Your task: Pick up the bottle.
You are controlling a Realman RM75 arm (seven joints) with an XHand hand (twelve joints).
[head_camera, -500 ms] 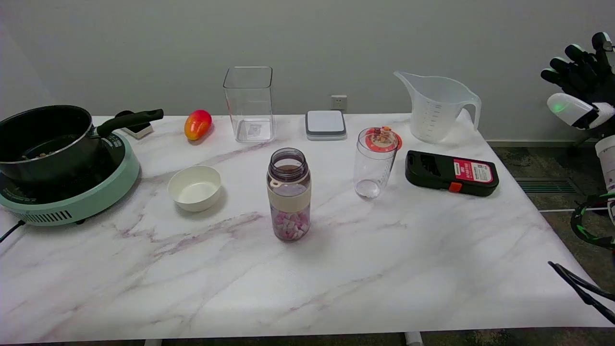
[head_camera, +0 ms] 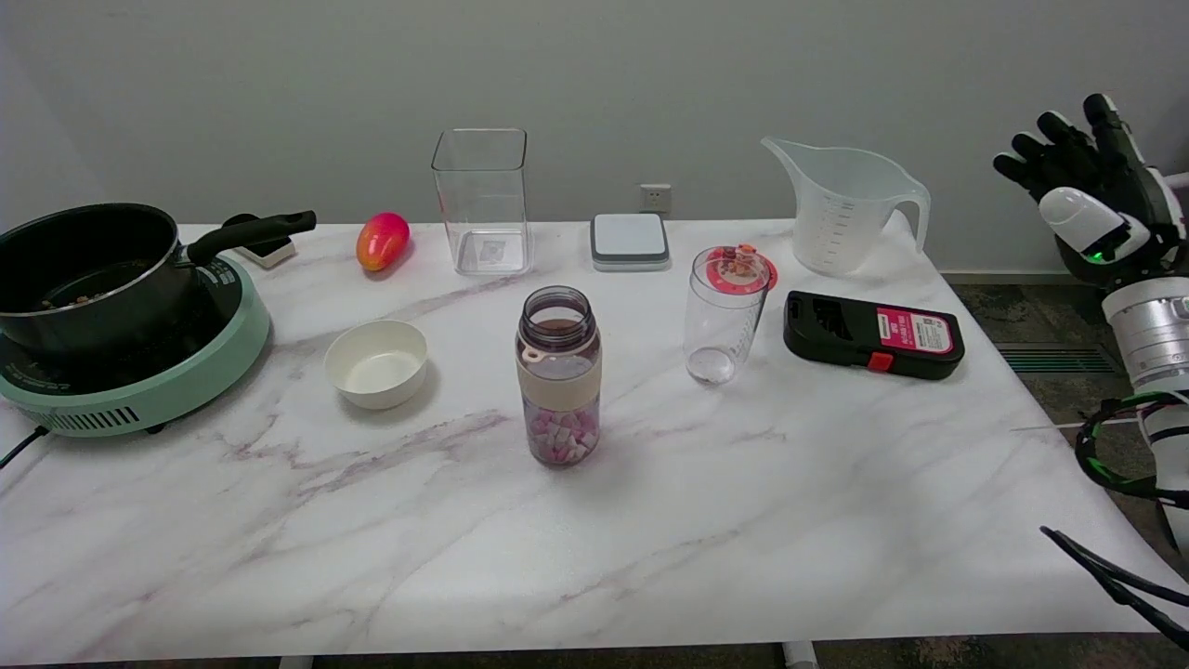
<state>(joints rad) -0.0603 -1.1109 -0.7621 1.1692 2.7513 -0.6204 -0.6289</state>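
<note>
Standing upright near the middle of the marble table (head_camera: 836, 520), the bottle (head_camera: 558, 375) sits just right of the white bowl (head_camera: 376, 363); far right of it, off the table's edge, the right hand (head_camera: 1082, 200) hangs in the air, fingers spread wide, holding nothing.

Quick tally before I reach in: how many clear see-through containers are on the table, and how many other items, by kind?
Clear containers: 4 (bottle, square canister, measuring jug, tumbler)
Cookware: 2 (pot, hotplate)
Bowls: 1 (white bowl)
Fruit: 1 (mango)
Flat devices: 2 (grey-white scale, black case)
Total: 10
</note>
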